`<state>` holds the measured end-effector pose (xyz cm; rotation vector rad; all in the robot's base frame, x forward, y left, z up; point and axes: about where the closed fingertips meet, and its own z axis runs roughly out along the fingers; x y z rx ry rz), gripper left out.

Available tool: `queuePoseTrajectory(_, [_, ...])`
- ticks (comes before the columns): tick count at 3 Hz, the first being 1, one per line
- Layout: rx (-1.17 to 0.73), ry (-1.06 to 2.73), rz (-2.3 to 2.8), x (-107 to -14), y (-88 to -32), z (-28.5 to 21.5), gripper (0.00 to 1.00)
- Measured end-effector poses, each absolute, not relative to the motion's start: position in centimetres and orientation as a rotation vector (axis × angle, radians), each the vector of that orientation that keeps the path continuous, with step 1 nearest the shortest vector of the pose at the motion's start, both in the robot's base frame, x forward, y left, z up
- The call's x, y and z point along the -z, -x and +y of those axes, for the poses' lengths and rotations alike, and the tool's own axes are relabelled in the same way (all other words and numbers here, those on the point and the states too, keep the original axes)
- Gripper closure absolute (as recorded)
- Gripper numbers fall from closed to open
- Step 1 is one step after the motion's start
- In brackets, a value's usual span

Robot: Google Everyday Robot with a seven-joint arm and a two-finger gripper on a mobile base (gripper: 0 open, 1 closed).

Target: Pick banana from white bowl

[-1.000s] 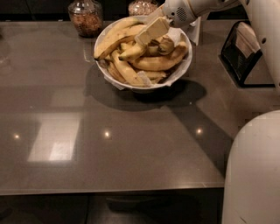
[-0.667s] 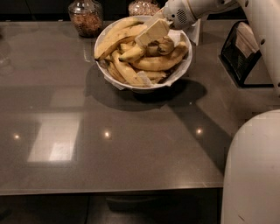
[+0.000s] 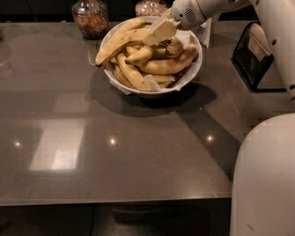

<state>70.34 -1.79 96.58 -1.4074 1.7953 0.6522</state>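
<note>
The white bowl (image 3: 196, 69) stands at the back middle of the dark table, lined with white paper and full of bananas. The banana (image 3: 119, 44), long, slim and yellow, lies across the bowl's upper left, and its left tip reaches over the rim. My gripper (image 3: 159, 32) comes in from the upper right over the bowl. Its cream fingers (image 3: 162, 28) are closed on the banana's right end. The shorter, stubbier bananas (image 3: 161, 66) lie below it in the bowl.
Two glass jars (image 3: 91, 16) (image 3: 150, 6) stand behind the bowl at the table's back edge. A black stand (image 3: 253, 55) sits at the right. My white body (image 3: 265, 179) fills the lower right corner. The table's front edge (image 3: 115, 199) runs across the bottom.
The gripper stays over the bowl's upper right. The long banana's left tip now reaches a little further over the left rim than before.
</note>
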Motion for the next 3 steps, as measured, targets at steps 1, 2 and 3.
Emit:
queuePoseTrajectory(1, [-0.65, 1.408, 1.785, -97.2, -70.0, -1.8, 1.0])
queuePoseTrajectory(2, [-0.641, 1.415, 1.745, -99.0, -69.0, -1.7, 1.0])
queuePoseTrajectory(3, [-0.636, 1.404, 1.703, -101.1, -67.2, -2.1, 1.0])
